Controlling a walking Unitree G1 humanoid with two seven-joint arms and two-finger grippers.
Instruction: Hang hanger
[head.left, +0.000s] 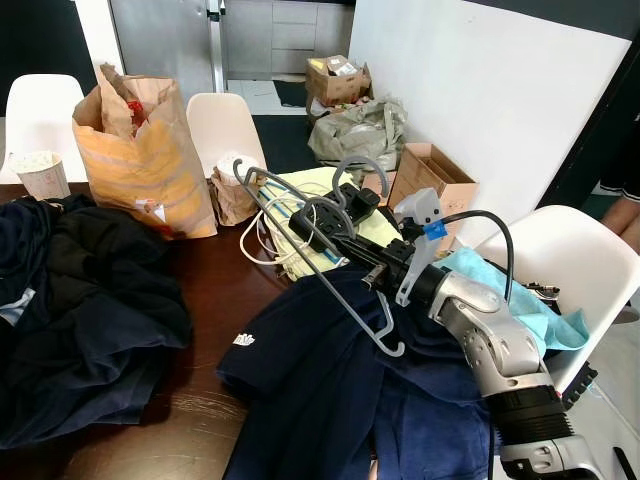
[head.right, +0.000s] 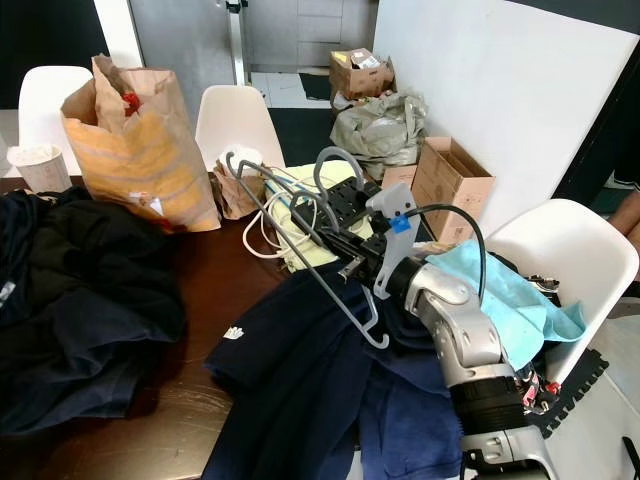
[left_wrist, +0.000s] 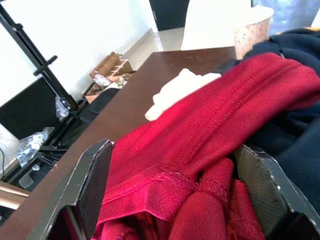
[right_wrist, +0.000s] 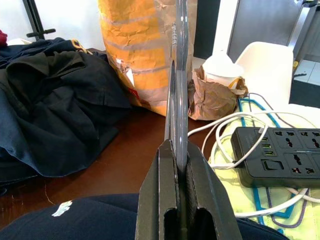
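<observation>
Right arm raised and clamped; left tool spread wide.

The silver right arm enters from 5 o'clock in the eye views and reaches toward 10 o'clock, its right tool (head.left: 330, 232) pinched tight on the grey hanger (head.left: 330, 275), fingers (right_wrist: 162, 190) pressed against the bar. The left tool (left_wrist: 175, 190) has its fingers (left_wrist: 92, 175) wide apart, red cloth (left_wrist: 210, 140) lying between them.

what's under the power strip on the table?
The power strip lies on a pale yellow cloth, with white cable looped beside it. The table beneath that cloth is covered.

Grey hanger (head.left: 300, 235), orange-striped paper bag (head.left: 140, 160), red cloth (left_wrist: 210, 150).
</observation>
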